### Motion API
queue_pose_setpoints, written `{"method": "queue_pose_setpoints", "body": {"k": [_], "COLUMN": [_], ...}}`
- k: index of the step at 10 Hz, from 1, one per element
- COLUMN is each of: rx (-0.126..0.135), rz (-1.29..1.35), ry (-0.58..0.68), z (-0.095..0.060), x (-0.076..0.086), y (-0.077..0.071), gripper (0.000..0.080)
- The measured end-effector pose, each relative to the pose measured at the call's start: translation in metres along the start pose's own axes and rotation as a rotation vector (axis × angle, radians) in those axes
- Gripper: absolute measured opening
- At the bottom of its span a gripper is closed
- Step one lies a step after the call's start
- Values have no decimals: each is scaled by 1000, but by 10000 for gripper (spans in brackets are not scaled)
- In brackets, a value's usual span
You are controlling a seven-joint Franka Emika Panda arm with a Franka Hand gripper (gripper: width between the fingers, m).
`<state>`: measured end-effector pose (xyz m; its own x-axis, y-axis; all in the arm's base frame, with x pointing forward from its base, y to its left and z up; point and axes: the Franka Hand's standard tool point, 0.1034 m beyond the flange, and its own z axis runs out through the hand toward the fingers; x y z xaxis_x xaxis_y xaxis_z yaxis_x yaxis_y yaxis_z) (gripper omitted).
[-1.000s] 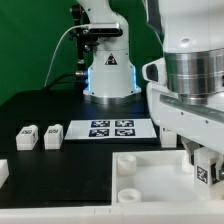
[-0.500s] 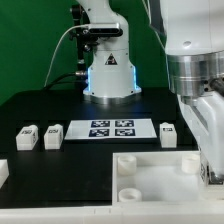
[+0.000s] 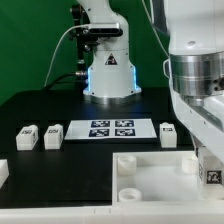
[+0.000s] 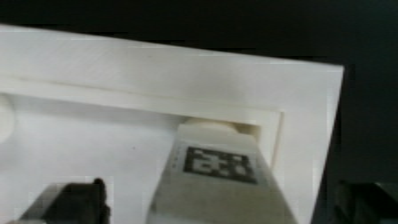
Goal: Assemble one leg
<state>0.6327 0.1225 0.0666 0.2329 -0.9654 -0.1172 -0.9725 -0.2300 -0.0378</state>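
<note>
end effector (image 3: 208, 172): low at the exterior view's right edge, open at a small white plastic tagged leg (image 4: 217, 160) | leg: upright, tip in the corner recess of the big flat white panel (image 4: 160, 75) (seating unclear) | black worktop (image 3: 60, 110): three more legs (image 3: 52, 135).

Open black bench (image 3: 40, 105) behind the marker board (image 3: 111, 128). Left of the marker board, in the exterior view, two loose legs (image 3: 40, 135); just right of it, one more leg (image 3: 168, 134). In front, blocked by the large white panel (image 3: 150, 176).
</note>
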Motion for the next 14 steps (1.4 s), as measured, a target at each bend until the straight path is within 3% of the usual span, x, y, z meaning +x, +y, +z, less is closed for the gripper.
{"method": "queue_pose_setpoints", "body": {"k": [4,6,8,9,11,12,13,14], "rx": [-4,-34,-33,-32,-31,-31,-29,-24], "rz": [-396,-804,-1091,-1083,-1071,-1065,-1016,-885], "ry": [12,50,81,80,80,80,81,76], "z": [-1,-1,-2,-2,-2,-2,-2,-2], "x": [1,3,5,5,5,5,6,7], "y": [0,0,-4,-3,-3,-3,-3,-3], "gripper": [648,648,648,648,390,390,291,291]}}
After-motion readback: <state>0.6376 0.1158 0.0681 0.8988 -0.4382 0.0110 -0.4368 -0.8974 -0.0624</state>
